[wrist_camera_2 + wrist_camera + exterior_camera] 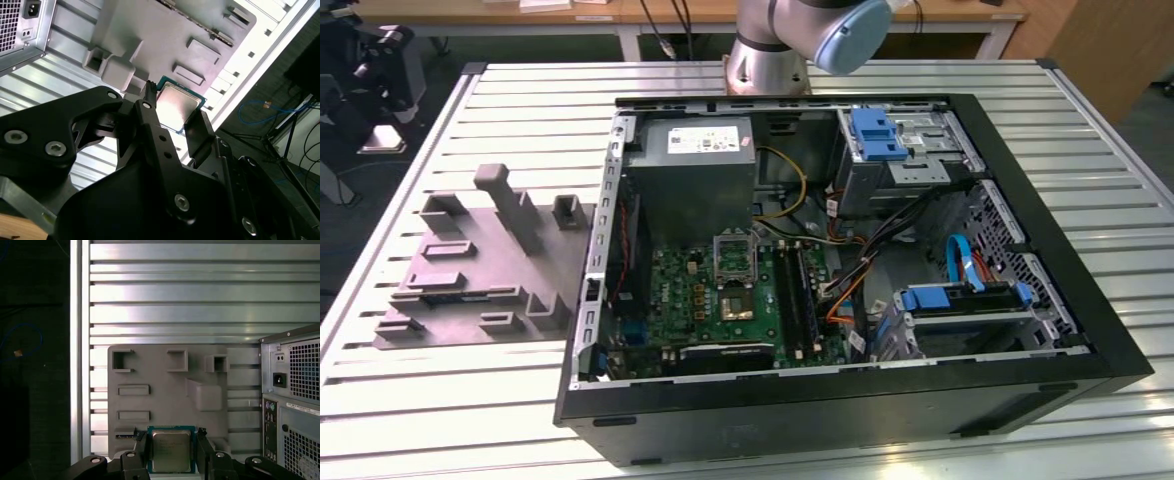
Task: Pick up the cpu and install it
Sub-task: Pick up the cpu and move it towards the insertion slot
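Observation:
The cpu (171,450), a thin square chip with a pale silvery top and a green rim, sits between my two black fingertips (141,446). My gripper (171,449) is shut on the chip's opposite edges. Both wrist views show the cpu (178,102) held in the gripper (175,107), well above the grey plastic tray (165,390). In the exterior view the dark square socket (731,254) lies on the green motherboard inside the open computer case (1014,200).
The grey tray (467,270) with upright blocks lies on the slatted metal table (520,110) at the exterior view's left, beside the case. The arm's base (767,50) stands behind the case. The case's rear panel (295,390) borders the tray.

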Controlling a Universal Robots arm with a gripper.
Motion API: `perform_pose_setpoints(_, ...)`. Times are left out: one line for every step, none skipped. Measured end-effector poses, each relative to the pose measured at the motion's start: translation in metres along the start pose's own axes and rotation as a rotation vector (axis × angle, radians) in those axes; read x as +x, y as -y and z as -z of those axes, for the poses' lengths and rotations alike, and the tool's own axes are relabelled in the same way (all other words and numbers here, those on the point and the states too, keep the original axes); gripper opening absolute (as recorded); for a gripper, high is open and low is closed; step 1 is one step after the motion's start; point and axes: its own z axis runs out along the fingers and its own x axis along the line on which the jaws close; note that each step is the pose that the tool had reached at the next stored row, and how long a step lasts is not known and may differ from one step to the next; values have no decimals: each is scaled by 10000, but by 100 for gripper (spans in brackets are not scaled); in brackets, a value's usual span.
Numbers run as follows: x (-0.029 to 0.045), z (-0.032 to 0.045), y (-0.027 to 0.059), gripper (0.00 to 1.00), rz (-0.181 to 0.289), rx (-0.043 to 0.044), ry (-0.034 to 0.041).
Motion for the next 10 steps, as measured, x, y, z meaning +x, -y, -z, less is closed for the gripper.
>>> perform_pose_setpoints(-4,0,0,47,-1,0,0)
perform_pose_setpoints(-9,0,0,47,0,0,0)
perform_pose_setpoints(-14,0,0,47,0,0,0)
perform_pose_setpoints(-19,0,-1,47,0,0,0)
perform_pose_setpoints(-26,0,-1,47,0,0,-1)
perform_pose_setpoints(-31,0,-1,47,0,0,0)
perform_pose_setpoints(-37,-1,-1,47,0,0,0)
perform_pose_setpoints(-42,-1,-2,47,-1,0,0)
perform_pose_setpoints(-47,-1,-2,47,-1,0,0)
perform_pose_setpoints(-53,-1,-2,47,0,0,0)
